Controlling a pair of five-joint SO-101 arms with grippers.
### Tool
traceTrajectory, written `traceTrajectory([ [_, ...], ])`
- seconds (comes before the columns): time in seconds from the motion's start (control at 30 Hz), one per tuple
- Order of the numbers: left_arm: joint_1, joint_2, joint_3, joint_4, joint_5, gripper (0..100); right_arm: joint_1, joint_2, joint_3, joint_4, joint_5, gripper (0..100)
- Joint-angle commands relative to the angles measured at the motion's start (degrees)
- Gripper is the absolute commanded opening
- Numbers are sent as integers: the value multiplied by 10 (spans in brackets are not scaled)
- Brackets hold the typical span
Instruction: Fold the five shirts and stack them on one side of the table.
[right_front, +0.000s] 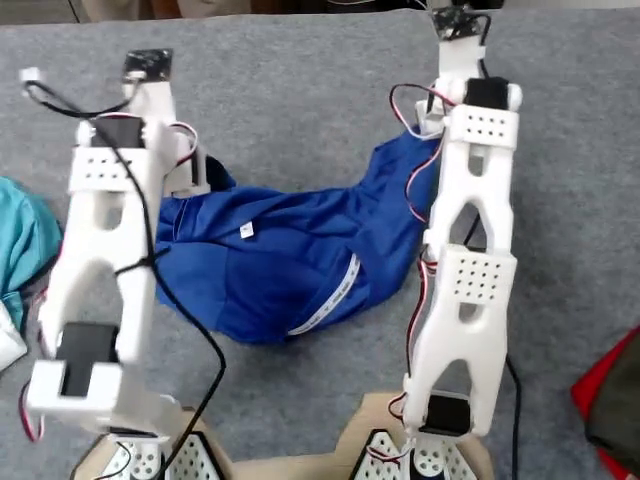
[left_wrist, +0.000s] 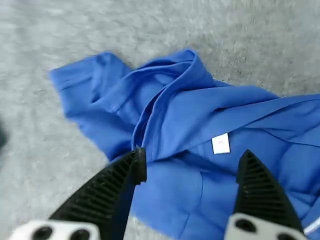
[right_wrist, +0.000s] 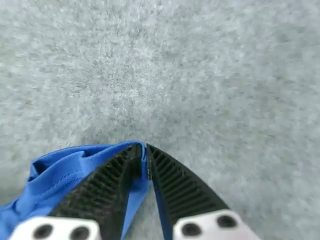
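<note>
Pinching a folded edge of the blue shirt (right_wrist: 60, 172), the right gripper (right_wrist: 146, 150) has its jaws together on the fabric. The left gripper (left_wrist: 192, 155) hangs wide open over the collar (left_wrist: 165, 90). The shirt lies crumpled on the grey table (right_front: 300, 80) between the 2 arms. A teal garment (right_front: 20, 235) and a red garment (right_front: 605, 385) are cut off at opposite edges.

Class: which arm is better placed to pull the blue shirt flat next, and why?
Probably the right: the right gripper is shut on an edge of the blue shirt, whereas the left gripper hangs open above the fabric, gripping nothing.
</note>
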Motion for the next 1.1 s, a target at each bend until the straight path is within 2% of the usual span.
traceTrajectory([
  [0.0,3,40,-9,-33,4,300,7,23,-46,-33,8,8],
  [0.13,3,87,-13,-64,4,297,14,62,-101,-40,8,8],
  [0.37,-5,174,-101,-76,3,182,15,116,-168,-40,8,8],
  [0.6,-6,238,-211,14,3,101,15,137,-195,-40,8,8],
  [0.77,-6,274,-262,35,3,19,16,137,-195,-40,8,8],
  [0.93,-6,295,-297,39,3,19,16,138,-194,-40,8,8],
  [1.07,-5,296,-321,127,-53,19,16,138,-193,-40,8,8],
])
